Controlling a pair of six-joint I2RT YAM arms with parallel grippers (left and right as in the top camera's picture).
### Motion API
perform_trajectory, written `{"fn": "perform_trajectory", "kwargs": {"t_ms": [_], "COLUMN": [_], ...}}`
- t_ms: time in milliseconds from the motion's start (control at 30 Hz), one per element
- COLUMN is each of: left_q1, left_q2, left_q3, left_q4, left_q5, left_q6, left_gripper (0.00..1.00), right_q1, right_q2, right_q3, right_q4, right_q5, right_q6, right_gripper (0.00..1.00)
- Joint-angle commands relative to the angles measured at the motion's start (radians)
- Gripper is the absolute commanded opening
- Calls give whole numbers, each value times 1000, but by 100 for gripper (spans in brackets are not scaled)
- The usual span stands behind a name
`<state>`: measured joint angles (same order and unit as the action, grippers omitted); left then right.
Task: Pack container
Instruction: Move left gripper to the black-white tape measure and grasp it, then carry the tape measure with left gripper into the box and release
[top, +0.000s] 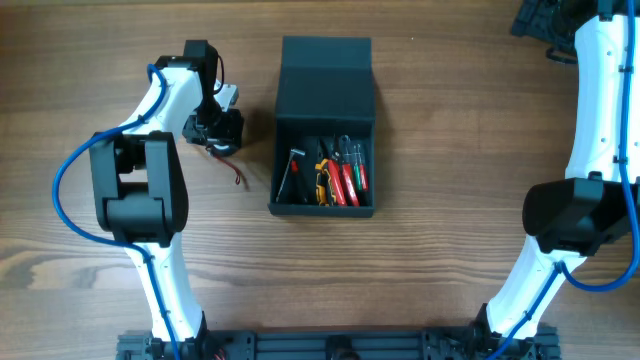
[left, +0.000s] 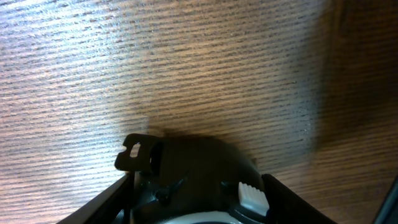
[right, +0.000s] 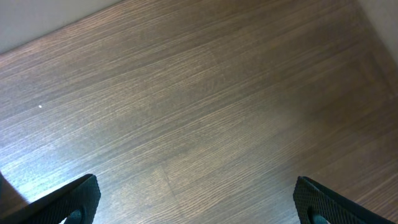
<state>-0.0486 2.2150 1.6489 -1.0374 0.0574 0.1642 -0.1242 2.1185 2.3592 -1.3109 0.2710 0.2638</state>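
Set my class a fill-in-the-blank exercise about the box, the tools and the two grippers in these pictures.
1. The lid of the box is ___.
2. The red-handled tools lie ___ the box.
3. Seen from overhead, the left gripper is on the ___ side of the box.
4. The right gripper has ___ between its fingers.

Missing words: open; inside; left; nothing.

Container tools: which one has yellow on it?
The middle tool in the container, with yellow-and-black handles; the tools to its right are red-handled, the grey tool lies to its left.
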Motion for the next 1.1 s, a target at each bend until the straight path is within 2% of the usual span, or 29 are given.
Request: {"fn": "perform_trajectory", "kwargs": {"t_ms": [0,33,100,333,567,667,767,833,1067], "left_q1": [-10,-10,-10,-10,-10,-26,-75,-132,-364], "left_q2": [55,53,43,-55,-156,-181,-192,-196,-207], "left_q3": [-6,-6,-5,48,272,406,506,560,573], "left_q4": [-29,-35,-37,-49,-141,-236,-323,-374,-430], "left_q5": [-23,-34,-41,-78,-78,-74,-60,4,127], "left_q6": [14,13,12,5,-16,-41,-43,-50,-112], "left_gripper": [60,54,52,56,57,57,57,57,57], "right_q1": [2,2,2,2,2,2,2,2,2], "right_q2": [-21,-21,-21,-21,-21,-21,-21,-21,-21], "right_q3": [16,16,16,16,16,16,16,16,16], "right_q4": [2,2,2,2,2,2,2,2,2], "right_q5": [20,20,20,20,20,20,20,20,20], "right_q6": [-2,-2,-2,-2,-2,-2,-2,-2,-2], "right_gripper": [100,100,100,100,100,100,100,100,100]}}
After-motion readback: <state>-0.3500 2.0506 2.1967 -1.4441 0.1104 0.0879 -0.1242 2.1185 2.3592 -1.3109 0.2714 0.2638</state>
